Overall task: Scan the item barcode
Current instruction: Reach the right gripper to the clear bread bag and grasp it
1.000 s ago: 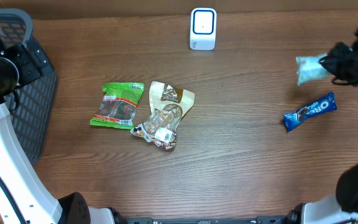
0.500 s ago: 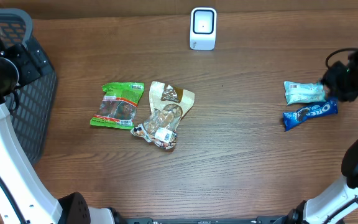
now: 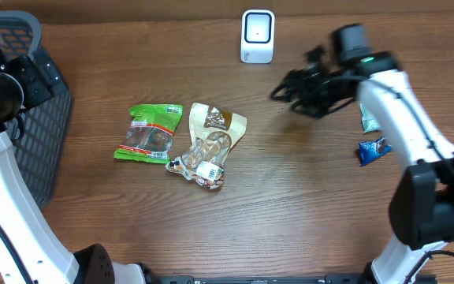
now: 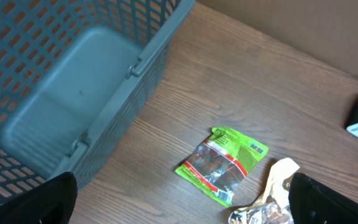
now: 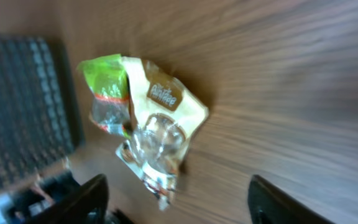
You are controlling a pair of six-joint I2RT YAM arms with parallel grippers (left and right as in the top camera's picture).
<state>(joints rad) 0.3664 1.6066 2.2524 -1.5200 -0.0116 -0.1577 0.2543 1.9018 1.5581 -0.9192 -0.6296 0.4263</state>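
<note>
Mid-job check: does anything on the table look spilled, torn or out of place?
Nothing looks spilled or torn. The only quirk: the cream-and-clear plastic snack packet lies tilted, its lower edge touching or slightly overlapping the green plastic snack packet beside it.

Matt wood table (image 3: 306, 205), glossy plastic packet (image 3: 150, 132)

Green pouch (image 3: 149, 132), red band; cream-clear bag (image 3: 208, 146); blue pack (image 3: 373, 150); white scanner (image 3: 258, 35); grey lattice basket (image 3: 46, 142).
</note>
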